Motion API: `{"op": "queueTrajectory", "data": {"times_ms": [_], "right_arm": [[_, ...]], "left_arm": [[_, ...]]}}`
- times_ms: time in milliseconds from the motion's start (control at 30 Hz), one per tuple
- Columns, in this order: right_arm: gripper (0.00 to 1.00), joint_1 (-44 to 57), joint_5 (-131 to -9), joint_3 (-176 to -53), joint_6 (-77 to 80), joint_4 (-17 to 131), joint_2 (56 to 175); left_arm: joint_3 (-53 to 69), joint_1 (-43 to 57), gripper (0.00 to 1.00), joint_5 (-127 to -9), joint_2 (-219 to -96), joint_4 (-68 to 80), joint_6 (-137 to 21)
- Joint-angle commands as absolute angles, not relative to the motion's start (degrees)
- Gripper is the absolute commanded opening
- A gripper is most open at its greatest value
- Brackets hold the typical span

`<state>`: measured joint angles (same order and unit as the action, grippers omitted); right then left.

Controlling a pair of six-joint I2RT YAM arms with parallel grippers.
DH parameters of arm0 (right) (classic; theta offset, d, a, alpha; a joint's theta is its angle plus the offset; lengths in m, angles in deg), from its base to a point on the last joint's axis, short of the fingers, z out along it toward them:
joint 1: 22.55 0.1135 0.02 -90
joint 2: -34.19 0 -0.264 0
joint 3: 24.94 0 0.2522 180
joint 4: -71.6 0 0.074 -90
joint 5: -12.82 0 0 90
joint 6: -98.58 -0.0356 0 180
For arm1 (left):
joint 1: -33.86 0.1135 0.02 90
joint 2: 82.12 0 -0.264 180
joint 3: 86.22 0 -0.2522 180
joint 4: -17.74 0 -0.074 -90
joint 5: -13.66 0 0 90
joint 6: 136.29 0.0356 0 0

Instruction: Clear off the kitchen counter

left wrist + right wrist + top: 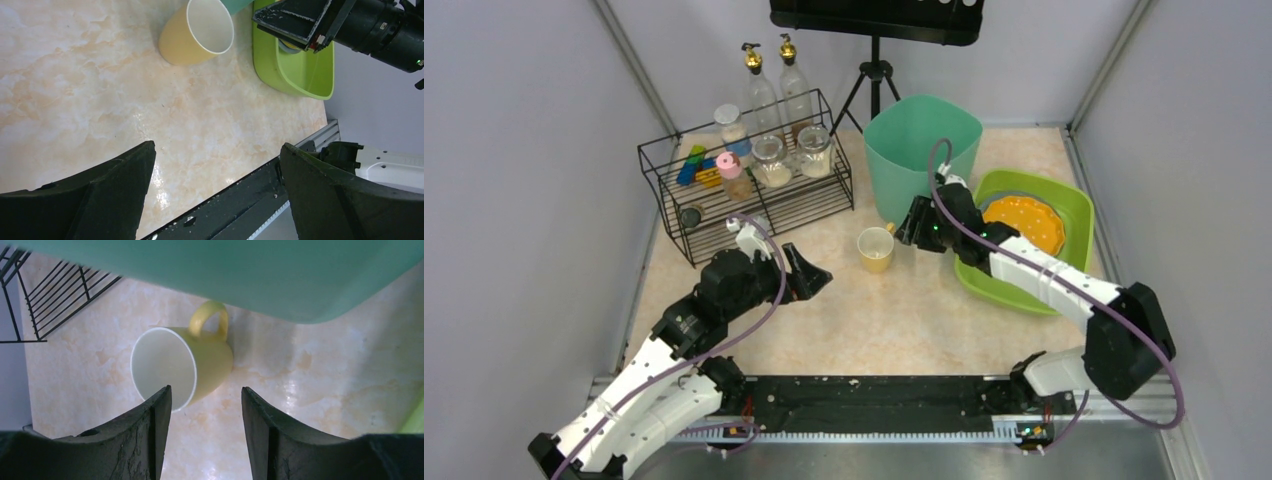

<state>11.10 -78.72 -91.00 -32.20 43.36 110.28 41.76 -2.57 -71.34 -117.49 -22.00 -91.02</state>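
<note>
Overhead, the beige-cream marbled worktop (894, 320) lies between grey walls. A pale yellow ceramic mug (875, 249) stands upright near its middle, just beside the foot of a tall teal-green plastic tub (921, 150). To the right sits a lime-green plastic basin (1076, 205) holding an orange dotted plate (1024, 222). At the back left, a black wire rack (799, 200) carries glass jars (771, 160) and clear bottles (794, 95). The left tool (816, 278) hovers over bare worktop left of the mug, apart from it. The right tool (902, 232) sits just right of the mug, between it and the basin.

From the left wrist, that tool's dark fingers (115, 200) stand wide apart with only worktop between them. The mug sits well ahead, its mouth towards the camera.

From the right wrist, the fingers (280, 440) are parted to a moderate gap and grip nothing. The mug is just beyond the tips, its handle turned towards the tub wall. One fingertip overlaps the mug's rim in this view, and I cannot tell whether they touch.
</note>
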Motion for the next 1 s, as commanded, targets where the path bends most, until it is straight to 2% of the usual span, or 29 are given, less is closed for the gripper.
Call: {"op": "queueTrajectory", "data": {"times_ms": [0, 600, 967], "right_arm": [[0.53, 14.6, -79.1, -97.1, -31.5, 48.2, 116.6], [0.53, 17.0, -81.0, -95.2, -32.5, 49.8, 121.5], [0.41, 19.1, -82.9, -92.9, -33.9, 51.7, 122.8]], "left_arm": [[39.6, -2.4, 0.99, -72.9, -117.3, -21.9, -89.4], [39.7, -2.4, 0.99, -71.1, -120.7, -20.4, -89.2], [40.9, -2.4, 0.98, -70.4, -120.4, -19.9, -89.8]]}}
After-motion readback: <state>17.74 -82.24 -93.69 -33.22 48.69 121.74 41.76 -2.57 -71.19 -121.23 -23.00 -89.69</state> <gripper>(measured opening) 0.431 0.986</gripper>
